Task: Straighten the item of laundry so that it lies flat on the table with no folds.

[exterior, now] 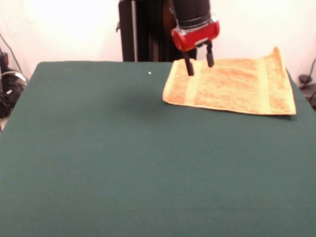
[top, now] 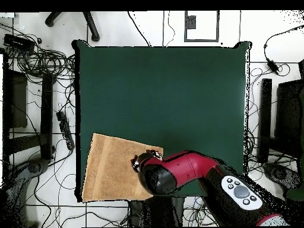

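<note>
I see the golden-orange terry towel (exterior: 232, 88) lying spread out near a corner of the green table (exterior: 123, 163), on the side where the arm comes in, with a paler woven band running near each of two opposite edges; in the overhead view it (top: 113, 169) sits at the table's (top: 166, 89) edge, one side just past the rim. My gripper (exterior: 199, 61) hangs over the towel's edge nearest the table's middle, its two dark fingers (exterior: 188, 65) parted all the way with nothing between them, and the tips don't touch the cloth.
</note>
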Robot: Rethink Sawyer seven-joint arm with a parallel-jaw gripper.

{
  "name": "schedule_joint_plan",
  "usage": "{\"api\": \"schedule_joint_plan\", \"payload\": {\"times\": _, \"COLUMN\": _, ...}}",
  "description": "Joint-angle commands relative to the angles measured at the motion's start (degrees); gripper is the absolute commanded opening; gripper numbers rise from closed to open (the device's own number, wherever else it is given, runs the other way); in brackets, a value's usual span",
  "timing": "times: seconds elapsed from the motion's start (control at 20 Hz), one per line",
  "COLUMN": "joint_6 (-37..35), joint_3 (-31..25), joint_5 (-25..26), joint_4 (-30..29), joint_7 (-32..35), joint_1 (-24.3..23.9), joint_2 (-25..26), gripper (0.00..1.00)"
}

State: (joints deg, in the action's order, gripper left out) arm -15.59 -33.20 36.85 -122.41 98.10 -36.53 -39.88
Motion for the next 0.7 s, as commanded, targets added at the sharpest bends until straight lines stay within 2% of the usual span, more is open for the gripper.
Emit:
{"api": "schedule_joint_plan", "payload": {"times": 0.05, "joint_6": -4.4, "joint_3": -6.2, "joint_5": 3.1, "joint_4": 8.4, "joint_7": -7.0, "joint_1": 0.6, "joint_2": 3.4, "gripper": 1.00}}
{"api": "schedule_joint_plan", "payload": {"times": 0.35, "joint_6": -5.9, "joint_3": -6.3, "joint_5": 5.4, "joint_4": 10.4, "joint_7": -10.3, "joint_1": -0.5, "joint_2": 3.9, "gripper": 1.00}}
{"api": "schedule_joint_plan", "payload": {"times": 0.7, "joint_6": -5.0, "joint_3": -2.5, "joint_5": 9.8, "joint_4": 10.6, "joint_7": -7.4, "joint_1": 0.5, "joint_2": 2.2, "gripper": 1.00}}
